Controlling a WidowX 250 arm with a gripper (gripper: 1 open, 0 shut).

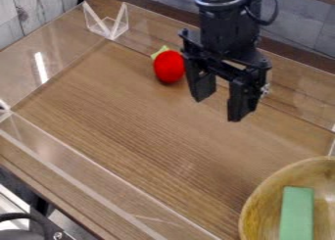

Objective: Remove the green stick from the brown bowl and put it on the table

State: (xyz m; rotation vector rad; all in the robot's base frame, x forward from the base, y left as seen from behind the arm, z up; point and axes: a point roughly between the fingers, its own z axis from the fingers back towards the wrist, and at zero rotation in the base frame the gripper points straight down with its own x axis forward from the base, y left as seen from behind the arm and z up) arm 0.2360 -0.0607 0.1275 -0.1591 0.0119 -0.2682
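Hovering fingers (224,95) spread, empty, pointing down | green stick (296,216) lies in brown bowl (262,200), well away toward the near right corner | red strawberry (169,66) just beside fingers | risk: descending here grabs the wrong object.

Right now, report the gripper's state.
Gripper: open, holding nothing; it hangs above the table, apart from the green stick lying in the brown bowl.
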